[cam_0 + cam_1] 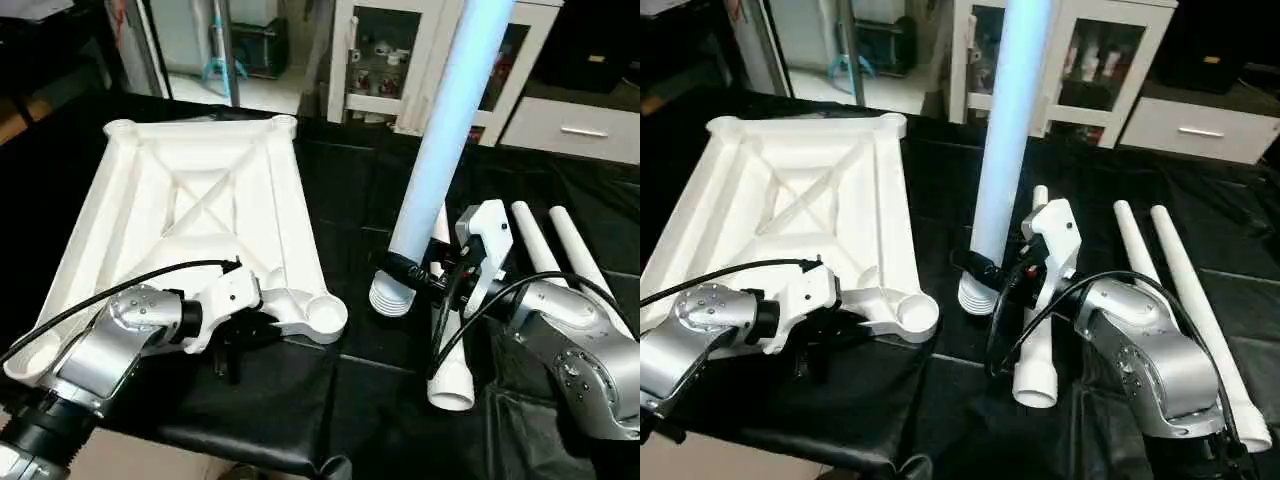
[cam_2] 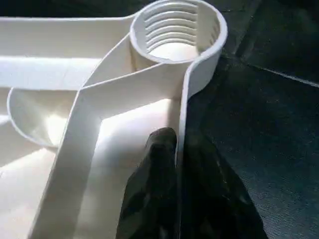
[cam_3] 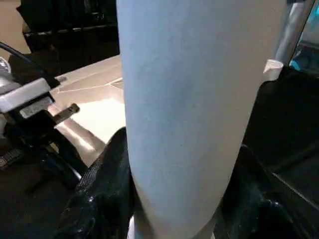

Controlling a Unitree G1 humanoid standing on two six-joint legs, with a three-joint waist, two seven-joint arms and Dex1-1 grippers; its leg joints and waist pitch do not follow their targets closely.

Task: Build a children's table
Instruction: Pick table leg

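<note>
Here the white tabletop [image 1: 200, 200] lies upside down on the left half of the black-covered bench [image 1: 350, 200], its X-ribs and round corner sockets facing up. The left gripper [image 2: 177, 159] is clenched on the tabletop's near rim, just left of the near right socket [image 2: 174, 32]: the left wrist view shows one black finger [image 2: 157, 164] inside the rim wall and the other outside it, with the threaded socket just beyond. The left forearm [image 1: 110, 345] reaches in from the near left corner. To the right of the tabletop, the right gripper [image 1: 425, 275] grasps a leg [image 1: 450, 120] near its lower end and holds it almost upright, leaning slightly right toward the top, which runs out of view. Its ribbed, threaded end [image 1: 390, 297] hangs just below the fingers, above the black cover and apart from the socket, a little to the socket's right. In the right wrist view the black fingers [image 3: 107, 184] sit on either side of the tube. Three more legs lie on the bench at the right: one [image 1: 452, 375] partly under the right gripper with its open end pointing near, and two [image 1: 535, 245] [image 1: 585, 260] side by side beyond the right forearm [image 1: 580, 350]. White cabinets [image 1: 400, 60] stand behind the bench.
</note>
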